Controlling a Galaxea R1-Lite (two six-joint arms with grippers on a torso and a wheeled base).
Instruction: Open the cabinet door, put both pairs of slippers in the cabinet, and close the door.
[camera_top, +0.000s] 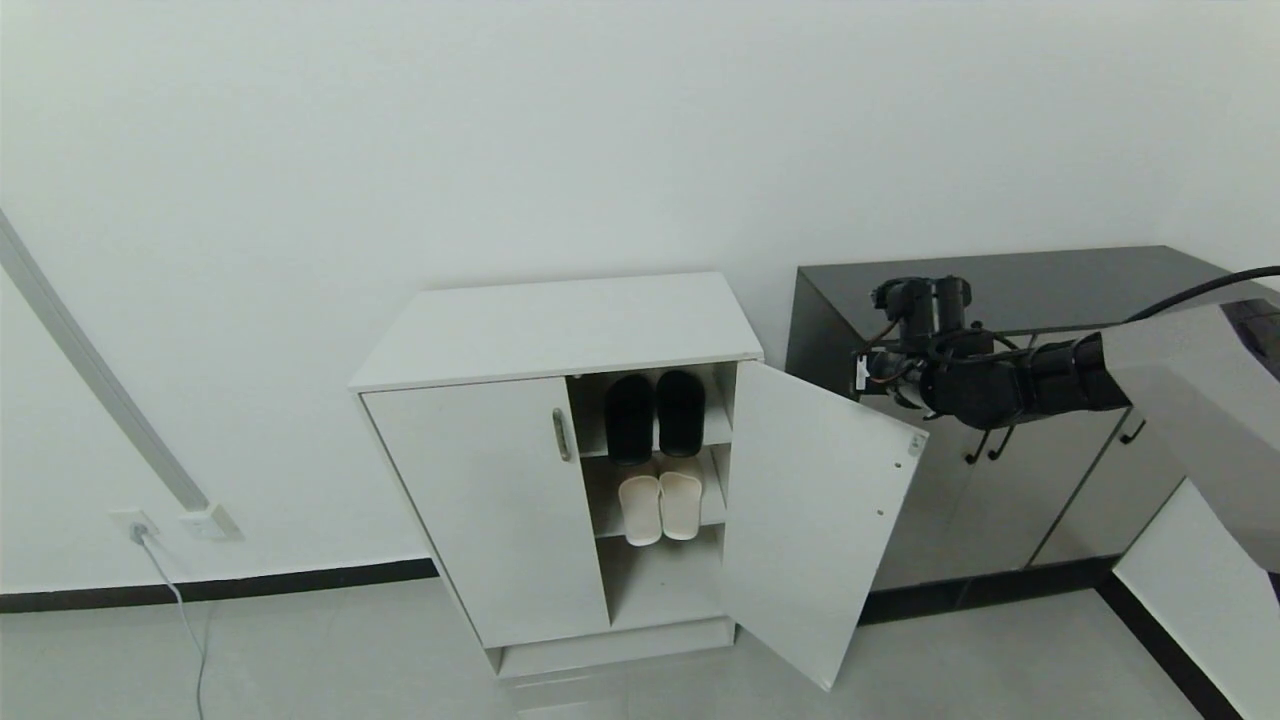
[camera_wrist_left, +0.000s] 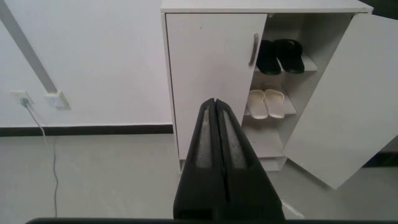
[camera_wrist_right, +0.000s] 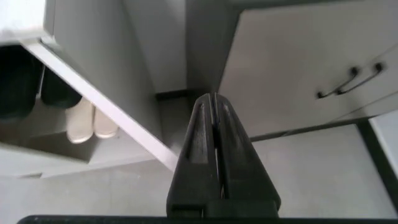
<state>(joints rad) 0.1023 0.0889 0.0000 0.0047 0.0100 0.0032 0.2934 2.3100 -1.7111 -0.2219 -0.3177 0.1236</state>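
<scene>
The white cabinet (camera_top: 560, 330) stands against the wall with its left door (camera_top: 490, 500) closed and its right door (camera_top: 810, 500) swung wide open. Inside, a black pair of slippers (camera_top: 655, 412) lies on the top shelf. A white pair of slippers (camera_top: 660, 505) lies on the shelf below. My right gripper (camera_top: 872, 372) is shut and empty, just beyond the open door's upper outer corner. In the right wrist view the right gripper (camera_wrist_right: 215, 102) sits to the right of the door (camera_wrist_right: 106, 56). My left gripper (camera_wrist_left: 215, 106) is shut and empty, held back from the cabinet, facing the closed door.
A dark glossy sideboard (camera_top: 1000, 280) stands right next to the cabinet, behind my right arm. On the left wall are a socket (camera_top: 135, 525) with a hanging cable and a slanted conduit (camera_top: 90, 370). Bare grey floor (camera_top: 300, 650) lies before the cabinet.
</scene>
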